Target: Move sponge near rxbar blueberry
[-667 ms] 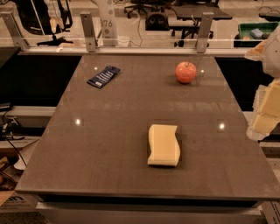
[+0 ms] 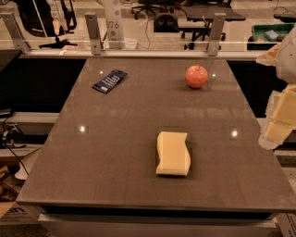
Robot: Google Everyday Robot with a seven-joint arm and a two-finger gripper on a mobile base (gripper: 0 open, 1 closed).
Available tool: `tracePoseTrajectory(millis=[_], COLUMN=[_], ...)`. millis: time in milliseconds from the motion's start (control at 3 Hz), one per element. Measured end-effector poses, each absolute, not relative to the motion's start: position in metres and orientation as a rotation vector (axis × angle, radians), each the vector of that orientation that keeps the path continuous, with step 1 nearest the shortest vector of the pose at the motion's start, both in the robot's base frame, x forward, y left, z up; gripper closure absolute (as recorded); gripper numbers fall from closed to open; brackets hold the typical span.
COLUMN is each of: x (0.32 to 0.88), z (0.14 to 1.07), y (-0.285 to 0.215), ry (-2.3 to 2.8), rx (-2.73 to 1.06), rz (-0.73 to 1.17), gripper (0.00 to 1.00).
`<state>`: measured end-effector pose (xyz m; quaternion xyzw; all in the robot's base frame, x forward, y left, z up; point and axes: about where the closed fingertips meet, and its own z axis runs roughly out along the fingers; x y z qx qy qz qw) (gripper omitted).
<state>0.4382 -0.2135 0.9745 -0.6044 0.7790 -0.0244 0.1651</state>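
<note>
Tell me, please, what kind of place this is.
Probably a robotics lab or office test area. Office chairs and desks stand behind the table, cables hang at its left, and the gripper hovers off its right edge, apart from the sponge, rxbar blueberry and apple.

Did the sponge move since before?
No. The sponge lies just as far from the apple as before. The end effector hangs beyond the right edge of the table, not touching the sponge.
</note>
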Motion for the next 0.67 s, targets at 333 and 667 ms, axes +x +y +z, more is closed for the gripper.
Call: tracePoseTrajectory(millis=[333,667], x=[0.435,0.432], z=[0.963,0.944], y=[-0.198,-0.173], ry=[2.184,2.138], rx=[-1.719,-1.742], rz=[0.013,0.091], gripper=[0.0,0.0])
